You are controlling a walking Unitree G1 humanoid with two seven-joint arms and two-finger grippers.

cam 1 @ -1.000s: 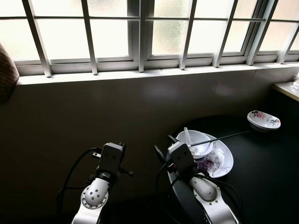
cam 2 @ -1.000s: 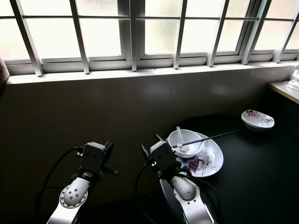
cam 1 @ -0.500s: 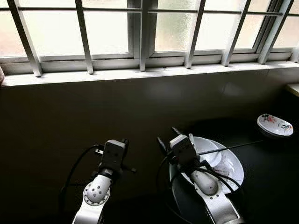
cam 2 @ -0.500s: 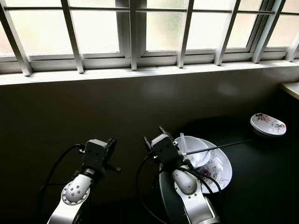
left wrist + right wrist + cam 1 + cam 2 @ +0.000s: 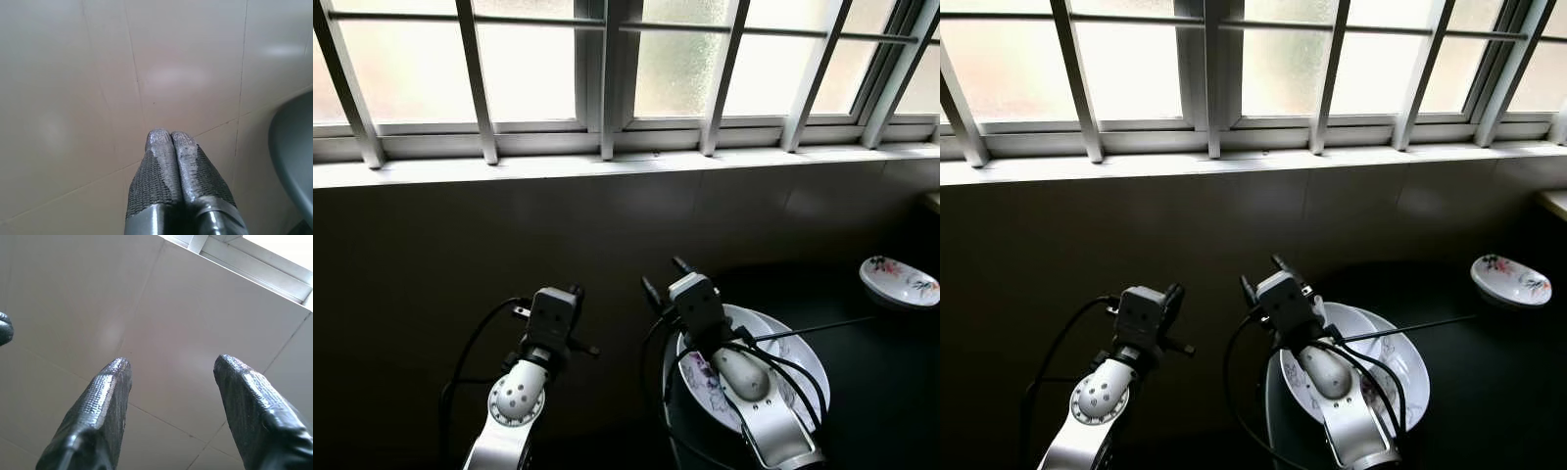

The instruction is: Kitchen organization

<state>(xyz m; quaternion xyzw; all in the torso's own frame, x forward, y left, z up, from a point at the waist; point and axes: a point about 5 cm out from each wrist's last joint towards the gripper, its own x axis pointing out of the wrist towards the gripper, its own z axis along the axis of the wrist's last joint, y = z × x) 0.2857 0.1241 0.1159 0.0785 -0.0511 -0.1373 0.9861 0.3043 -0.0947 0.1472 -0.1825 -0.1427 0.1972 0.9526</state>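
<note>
Round dark bench (image 5: pixel 891 392): lower right of the scene, against a dark tiled wall (image 5: pixel 509 235) under a white-framed barred window (image 5: pixel 607 78).

Large white floral-patterned plate (image 5: pixel 1400 367): on the near left part of the bench, partly covered by the right arm. The white bowl and spoon seen on it a second ago are now partly hidden behind that arm.

Thin dark chopstick (image 5: pixel 1420 326): lies across the plate's far side, pointing right.

Small white oval dish with flower print (image 5: pixel 1512 280): far right of the bench, well apart from the plate.

Right gripper (image 5: pixel 171 377): raised over the plate's left edge, pointing at the wall; black fingers spread wide, holding nothing.

Left gripper (image 5: pixel 170 139): left of the bench, facing the wall tiles; fingers pressed together, empty.

Change since the earlier frames: the camera has moved closer to the window, so the bench items sit further right and lower; both arms keep much the same pose.
</note>
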